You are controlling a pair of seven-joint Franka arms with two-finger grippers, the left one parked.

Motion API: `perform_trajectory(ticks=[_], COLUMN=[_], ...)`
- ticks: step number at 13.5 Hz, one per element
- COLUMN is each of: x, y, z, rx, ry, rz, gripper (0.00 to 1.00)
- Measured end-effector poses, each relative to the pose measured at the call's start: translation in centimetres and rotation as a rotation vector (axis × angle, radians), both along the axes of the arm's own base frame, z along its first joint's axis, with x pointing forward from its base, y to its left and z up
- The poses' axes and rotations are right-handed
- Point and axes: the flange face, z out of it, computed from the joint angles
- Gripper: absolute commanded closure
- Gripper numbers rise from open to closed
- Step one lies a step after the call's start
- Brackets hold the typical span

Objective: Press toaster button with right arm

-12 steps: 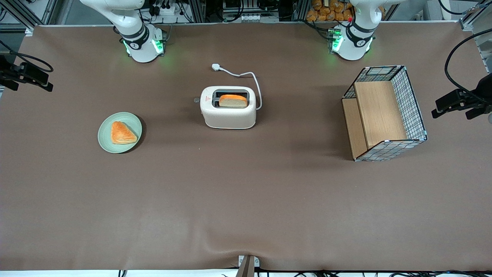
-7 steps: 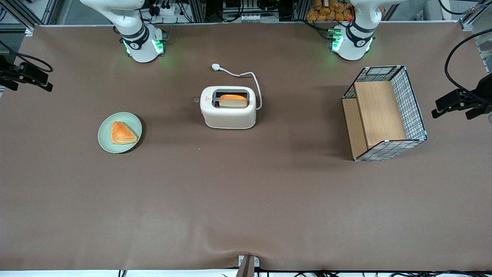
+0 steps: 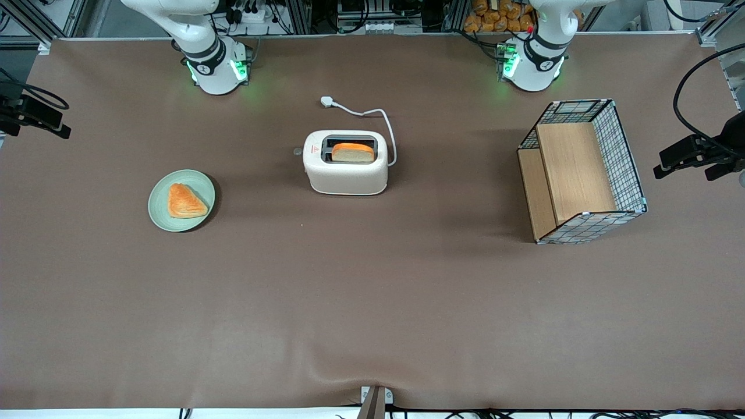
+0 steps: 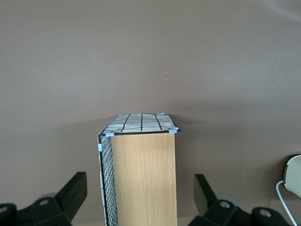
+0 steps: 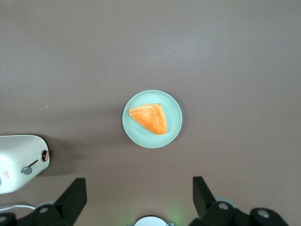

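Claw [image 5: 136, 200] spread wide above plate [image 5: 175, 127], wrist view shows toaster button [image 5: 45, 156]

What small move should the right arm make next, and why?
Probably swing the gripper, fingers spread wide, from above the green plate with its pastry toward the toaster. The toaster button on its narrow end face is untouched, and bread stands up out of a slot.
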Motion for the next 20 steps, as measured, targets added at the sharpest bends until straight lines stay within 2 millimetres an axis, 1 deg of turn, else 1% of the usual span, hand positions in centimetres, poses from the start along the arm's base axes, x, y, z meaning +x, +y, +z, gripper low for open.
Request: perform_trajectory(ticks=[5,7,9,11,13,14,17,18,19,20], x=[0.1,0.3,1.0,1.6,1.7,1.9,2.7,2.9,3.1,3.3], y=[-0.7,-0.7,-0.9,-0.8,0.6,1.9,6.8,8.3,9.2,9.6], z=[-0.2,-0.7,-2.0,-3.9,-6.3,-7.3,-10.7,-12.2,-13.8,-15.7], rx=[0.003,0.032,0.065,0.082,0.125,0.146,0.181,0.212,0.253,0.301], ry=[0.004,0.01,0.031,0.093,0.192,0.225,0.306,0.343,0.389,0.436], rz=[-0.013,-0.017,-0.025,-0.024,-0.004,0.017,0.097,0.114,0.12,0.116], gripper=[0.0,0.0,0.0,0.0,0.0,0.0,0.0,0.0,0.0,0.0])
